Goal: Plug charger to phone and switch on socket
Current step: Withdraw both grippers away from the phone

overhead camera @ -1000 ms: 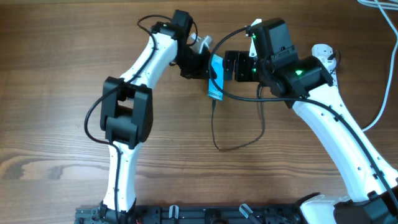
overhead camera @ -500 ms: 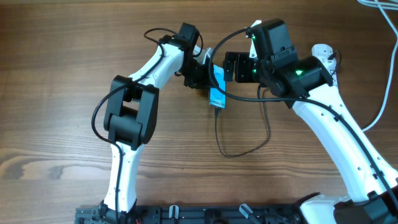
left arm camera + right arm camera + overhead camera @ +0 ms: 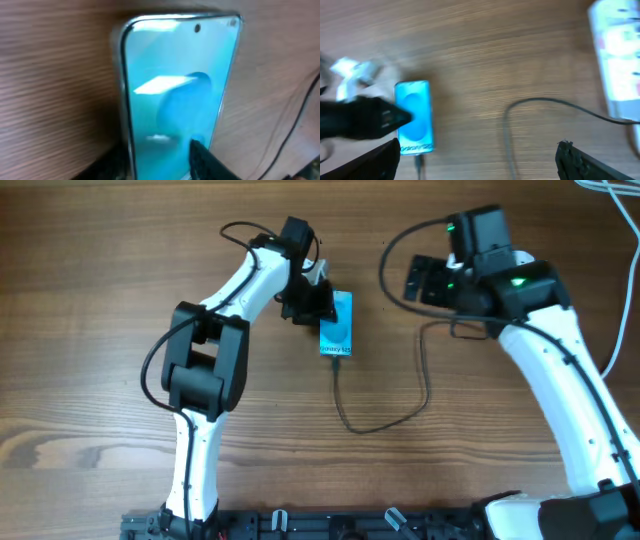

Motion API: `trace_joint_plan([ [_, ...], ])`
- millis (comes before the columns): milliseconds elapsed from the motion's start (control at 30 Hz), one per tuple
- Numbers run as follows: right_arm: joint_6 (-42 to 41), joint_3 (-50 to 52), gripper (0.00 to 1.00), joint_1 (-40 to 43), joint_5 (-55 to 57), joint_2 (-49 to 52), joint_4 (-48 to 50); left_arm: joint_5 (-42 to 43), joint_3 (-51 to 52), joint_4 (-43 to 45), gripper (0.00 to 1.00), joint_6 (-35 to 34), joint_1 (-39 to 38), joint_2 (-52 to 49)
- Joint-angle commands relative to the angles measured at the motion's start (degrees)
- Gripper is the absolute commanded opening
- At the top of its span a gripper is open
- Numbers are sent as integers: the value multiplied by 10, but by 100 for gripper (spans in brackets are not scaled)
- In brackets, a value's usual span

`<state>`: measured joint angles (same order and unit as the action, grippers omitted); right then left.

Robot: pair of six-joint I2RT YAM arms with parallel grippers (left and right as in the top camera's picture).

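Two claws have separated since a second ago. The right claw [image 3: 413, 280], which then hovered open well above the table, right of the phone [image 3: 337, 325], now hangs well off to the right, closer to the far right corner of the table [image 3: 100, 390]. Its wrist view shows its fingers [image 3: 375, 162] spread wide with only bare wood between them, so it is holding nothing. The left claw [image 3: 308, 298] is opening across the width of the phone at the end nearest the far edge, with a dark finger showing at each side of the bright cyan screen in its wrist view. The phone lies near the far edge, about midway between the left and right edges, and the left claw has lowered it to the table, slightly toward the near edge. The connector tip [image 3: 335, 361] of the charger [image 3: 385, 423] meets the phone's near end. From there the thin black cable loops toward the near edge and climbs back to the right. The cable staying attached with no claw on it suggests the plugging step is done. The socket [image 3: 620, 55] appears blurred at the right edge of the right wrist view and is hidden under the arm from above. Its switch looks like the remaining step.
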<state>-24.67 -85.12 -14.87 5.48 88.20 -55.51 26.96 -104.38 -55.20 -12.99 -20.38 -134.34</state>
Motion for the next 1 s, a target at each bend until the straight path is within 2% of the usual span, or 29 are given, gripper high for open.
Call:
trace_joint_plan([
  [0,-8,3,100,30,14,9,-1,-72,12,-8,49,1,31,-14],
  [33,-9,3,100,37,14,9,0,-75,12,-9,57,1,34,-14],
  [133,-11,3,100,52,38,10,-3,-104,12,-10,59,-4,37,-10],
  [200,-26,3,100,75,49,13,-6,-137,3,-15,68,-12,41,8],
  [233,-35,3,100,92,49,17,-7,-149,-5,-19,78,-12,45,20],
  [267,-40,3,99,108,49,22,-7,-159,-13,-23,100,-12,49,33],
  [333,-40,3,100,142,45,35,-7,-177,-31,-28,100,-13,59,70],
  [500,-41,3,100,271,22,96,3,-264,-44,-12,100,-68,109,201],
  [633,-59,3,100,346,19,137,30,-286,-44,-13,100,-68,141,226],
  [867,-59,3,100,381,22,205,78,-286,-44,-14,100,-68,154,224],
  [967,-36,3,100,381,-20,213,84,-286,-44,-14,100,-68,154,224],
])
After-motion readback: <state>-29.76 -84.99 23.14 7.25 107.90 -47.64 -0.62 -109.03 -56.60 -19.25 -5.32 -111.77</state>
